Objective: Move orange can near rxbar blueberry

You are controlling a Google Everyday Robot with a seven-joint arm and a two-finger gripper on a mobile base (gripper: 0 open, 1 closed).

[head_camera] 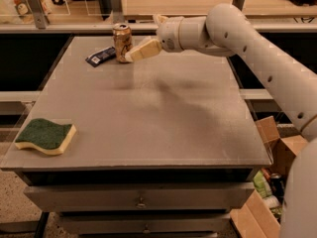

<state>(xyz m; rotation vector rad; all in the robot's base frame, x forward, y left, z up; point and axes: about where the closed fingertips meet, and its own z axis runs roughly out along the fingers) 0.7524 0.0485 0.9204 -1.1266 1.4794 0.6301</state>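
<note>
At the lower left of the frame a green and yellow sponge (44, 135) lies near the front left corner of the counter (163, 118). In the upper left, the rxbar blueberry (100, 56) lies flat at the far edge, its print too small to read. Its right end runs up to the orange can (122, 42), and I cannot tell whether they touch. The can stands upright just right of the bar.

Right of the can is the pincer (143, 38), spread wide and holding nothing. Its near finger (143, 49) slants down-left, its tip overlapping the can's lower right edge; whether they touch is unclear. The far finger shows only as a tip above the wrist. The arm (257, 53) is cut off by the right edge. At the lower right a cardboard box (285, 150) is partly hidden by the counter.
</note>
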